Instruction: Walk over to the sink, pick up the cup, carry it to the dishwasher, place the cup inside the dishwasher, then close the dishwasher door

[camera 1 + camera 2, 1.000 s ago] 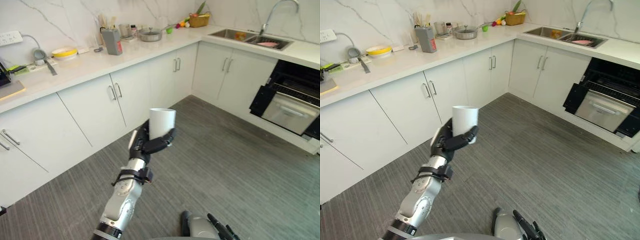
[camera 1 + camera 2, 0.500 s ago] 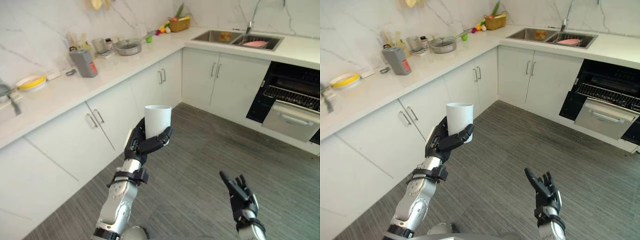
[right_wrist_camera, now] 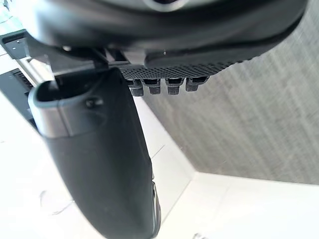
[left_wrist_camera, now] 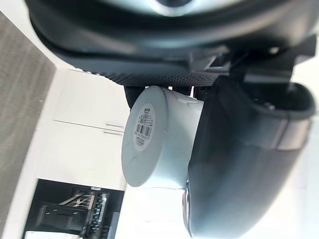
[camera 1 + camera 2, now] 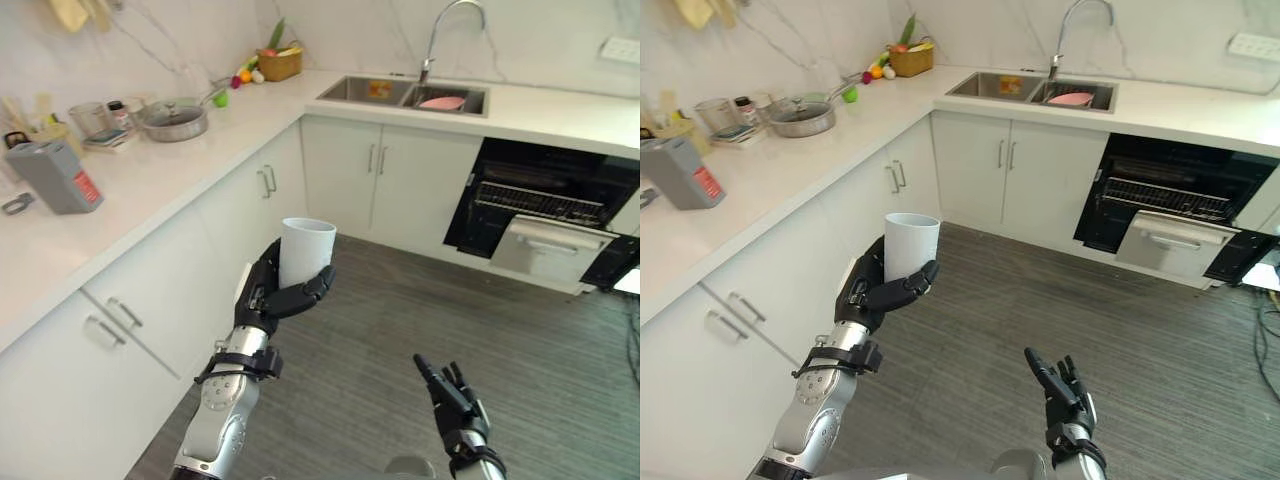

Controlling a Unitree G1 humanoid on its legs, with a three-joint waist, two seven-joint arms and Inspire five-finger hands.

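White cup (image 5: 306, 248) stood upright in the left hand (image 5: 265, 297), fingers and thumb curled round it. The right hand (image 5: 452, 398) was lower, its fingers straight and empty. The open dishwasher (image 5: 545, 215) lay well beyond both hands.

Cup (image 5: 305, 250) in left hand (image 5: 268, 297) at centre, right hand (image 5: 452, 400) lower right, pan (image 5: 172, 120) and basket (image 5: 279, 64) on left counter (image 5: 150, 175), sink (image 5: 405, 93) behind, dishwasher (image 5: 545, 205) below to its right.

White kitchen wrapping round a corner.
Marble walls (image 5: 540, 35) are rising behind a white countertop (image 5: 160, 170); white cabinets (image 5: 390, 185) are standing under it, and grey plank floor (image 5: 560, 370) is stretching before them.
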